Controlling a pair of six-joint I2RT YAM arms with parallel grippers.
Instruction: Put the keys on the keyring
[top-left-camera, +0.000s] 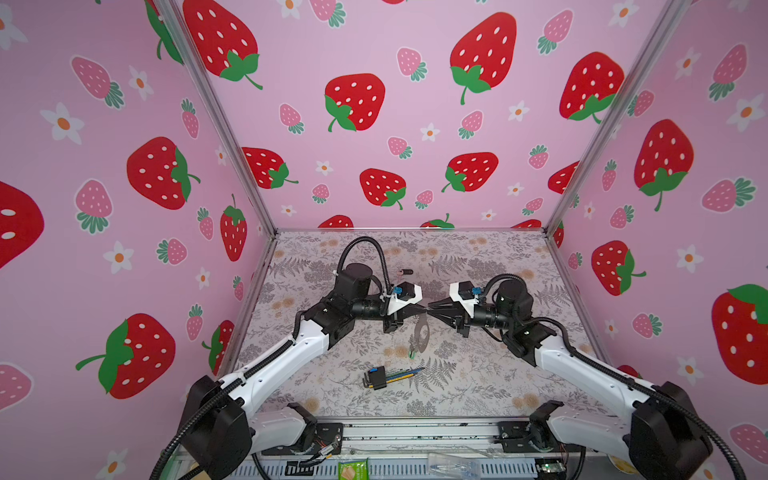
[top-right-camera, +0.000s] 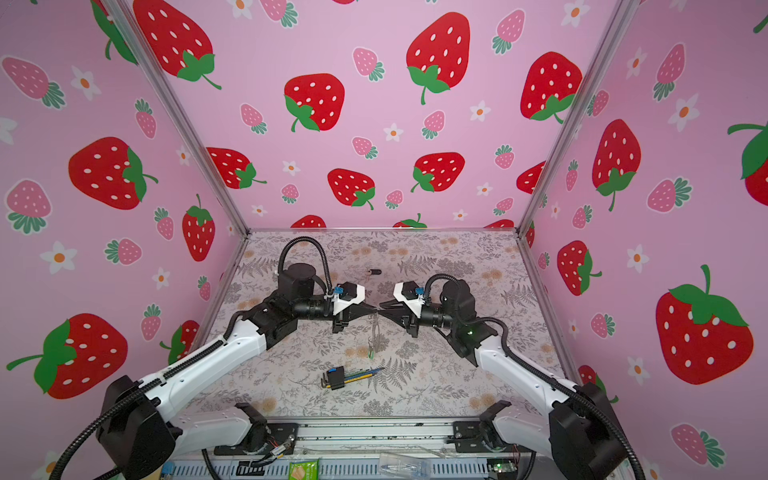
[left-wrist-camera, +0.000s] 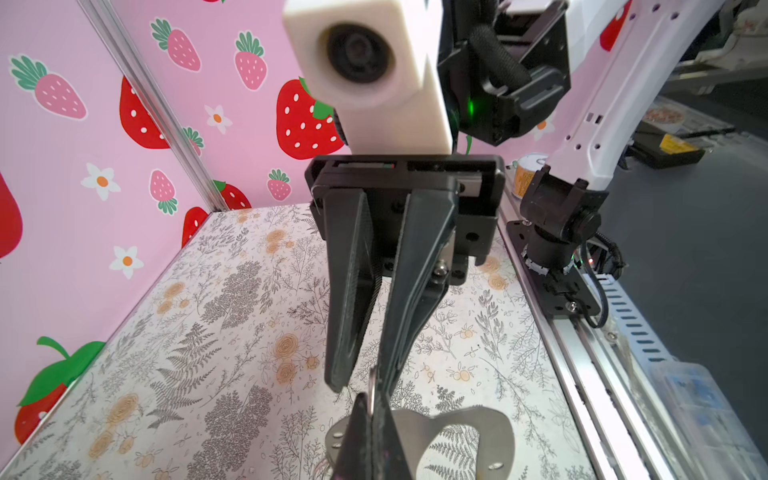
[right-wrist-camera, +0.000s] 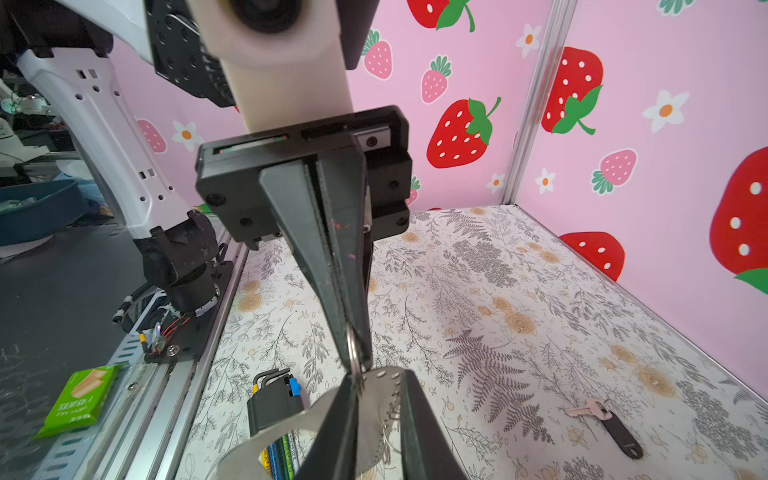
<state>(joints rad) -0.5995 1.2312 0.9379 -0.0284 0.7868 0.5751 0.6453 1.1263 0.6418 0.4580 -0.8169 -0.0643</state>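
The desk (top-left-camera: 478, 374), covered in a fern and flower print, lies beneath both arms. They reach in from either side and meet tip to tip above its middle.

The left fingers (right-wrist-camera: 316, 249) are pressed fully together. In the right wrist view a silvery ring (right-wrist-camera: 353, 353) of the keyring is pinched at their tips. The right fingers (left-wrist-camera: 349, 291) stand a little apart, with a clear gap showing between the tips in the left wrist view. The ring and the riveted end of the strap sit in that gap. Whether the right fingers press on either of these cannot be told.

The hex wrench bundle (top-left-camera: 380, 377), with its black-and-blue holder, lies flat on the desk. It is on the near side of the fingertips, lower down and slightly towards the left arm, and well apart from them.

The keyring (left-wrist-camera: 496, 430) is a flat greyish strap loop. It hangs straight down from the point where the two sets of fingers meet, and its open loop faces the left wrist camera.

The green-tagged key (top-left-camera: 411, 353) shows at the low end of the strap, directly under the fingertips. I cannot tell whether it hangs free or touches the desk.

The black-tagged key (right-wrist-camera: 611, 424) lies flat on the desk beyond the fingertips, towards the back wall. It is well apart from both sets of fingers and from the strap.
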